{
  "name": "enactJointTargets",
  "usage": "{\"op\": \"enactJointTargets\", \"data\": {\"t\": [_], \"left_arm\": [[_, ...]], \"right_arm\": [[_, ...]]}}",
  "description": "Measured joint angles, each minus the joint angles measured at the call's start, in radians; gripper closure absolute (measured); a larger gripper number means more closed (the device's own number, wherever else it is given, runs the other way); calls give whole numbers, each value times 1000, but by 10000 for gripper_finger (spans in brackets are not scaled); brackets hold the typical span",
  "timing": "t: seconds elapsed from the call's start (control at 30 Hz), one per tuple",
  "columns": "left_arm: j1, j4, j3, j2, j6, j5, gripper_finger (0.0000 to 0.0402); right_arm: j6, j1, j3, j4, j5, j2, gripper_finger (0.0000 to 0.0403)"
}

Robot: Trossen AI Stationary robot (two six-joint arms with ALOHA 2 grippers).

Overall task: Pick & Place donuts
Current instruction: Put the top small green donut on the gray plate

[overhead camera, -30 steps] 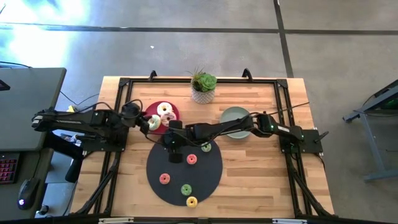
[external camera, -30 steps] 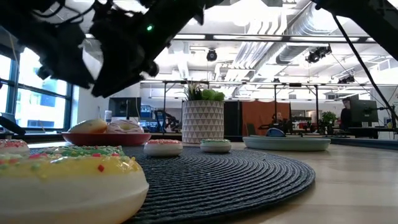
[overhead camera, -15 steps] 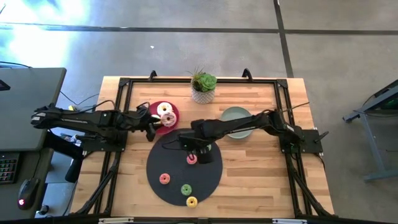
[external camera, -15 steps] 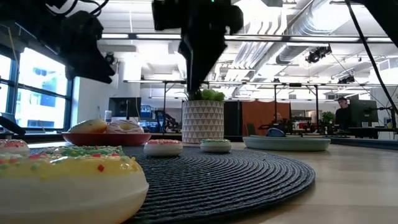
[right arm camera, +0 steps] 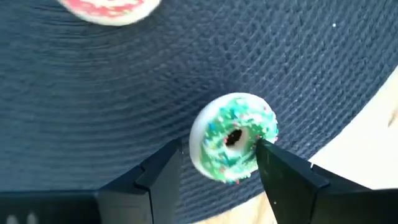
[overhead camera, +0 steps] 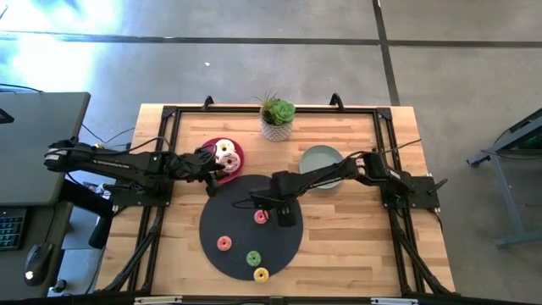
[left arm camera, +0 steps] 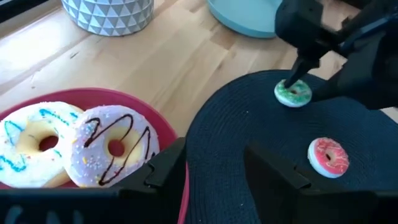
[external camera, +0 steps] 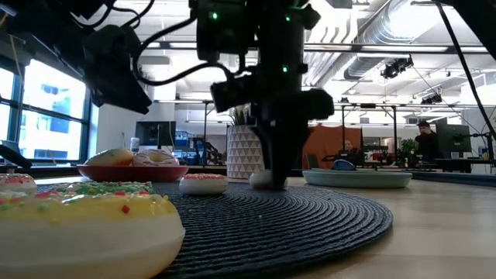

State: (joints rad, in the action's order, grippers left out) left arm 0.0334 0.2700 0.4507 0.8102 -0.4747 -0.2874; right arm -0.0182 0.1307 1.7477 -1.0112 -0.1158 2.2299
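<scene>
While I watch the overhead feed, my right gripper (overhead camera: 282,203) is down on the black mat (overhead camera: 229,224), near the mat's edge toward the sage-green plate (overhead camera: 320,161), and its fingers (right arm camera: 163,171) are spread to either side of a small green-frosted donut (right arm camera: 233,137) with white underside and sprinkles. From the right wrist camera I can see one finger just beside each flank of that donut, which lies flat on the woven mat close to where wood begins; I cannot tell whether the pads are actually touching it. A red mini donut (overhead camera: 261,217) lies on the mat just beside the right gripper, and the same one shows pink-red in the left wrist camera. Farther out on the mat I have another red mini donut (overhead camera: 224,244), a green one (overhead camera: 253,257) and a yellow one (overhead camera: 261,274), the last near the mat's edge closest to the low camera, where it fills the foreground. My left gripper (overhead camera: 217,166) sits over the border between the red plate (overhead camera: 237,152) and the mat, fingers apart and holding nothing, as its wrist camera shows. On the red plate rest two larger donuts touching each other: a cream one with blue drizzle (left arm camera: 34,140) and a pale one with dark chocolate lines (left arm camera: 115,149). A potted plant (overhead camera: 277,119) stands at the table's far edge between the two plates.
</scene>
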Motion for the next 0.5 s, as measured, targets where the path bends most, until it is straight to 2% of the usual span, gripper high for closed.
{"op": "enactJointTargets", "data": {"t": [0.27, 0.5], "left_arm": [[0, 0, 0, -1, 0, 0, 247], [0, 0, 0, -1, 0, 0, 247]], "right_arm": [[-10, -13, -32, 22, -32, -1, 219], [-13, -14, -33, 18, -44, -1, 314]]}}
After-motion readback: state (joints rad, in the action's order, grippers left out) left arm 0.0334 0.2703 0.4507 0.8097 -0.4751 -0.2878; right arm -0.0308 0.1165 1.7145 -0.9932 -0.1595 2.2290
